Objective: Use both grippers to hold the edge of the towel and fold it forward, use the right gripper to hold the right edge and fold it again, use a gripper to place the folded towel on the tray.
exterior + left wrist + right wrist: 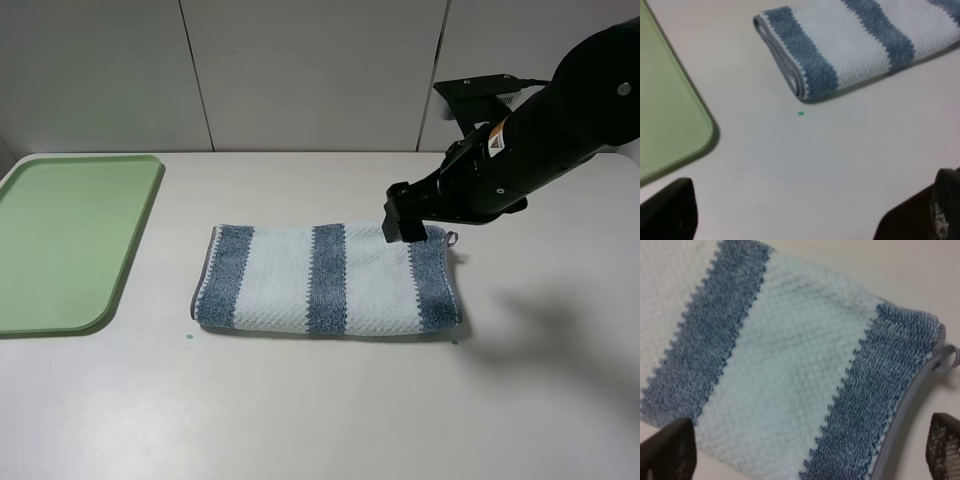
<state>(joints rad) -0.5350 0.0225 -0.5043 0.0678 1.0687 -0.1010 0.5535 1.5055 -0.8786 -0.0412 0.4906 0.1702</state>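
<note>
Table (300,410): pale and smooth; a small green dot (188,336) sits just off the near left corner of the towel (325,280).
Left gripper (800,215): seen only by its wrist camera — fingers (670,210) spread wide, nothing between them, above the table surface.
Towel: mid-table, folded flat into a long strip of blue-grey and pale stripes, grey hem (203,270) at its left end, well apart from the tray (60,245).
Right gripper (403,222): over the towel's far right corner, jaws wide — holding nothing; it does not touch the cloth.
Tray: pale green, lying at the table's left side.
Wall (300,70): white panels behind.
</note>
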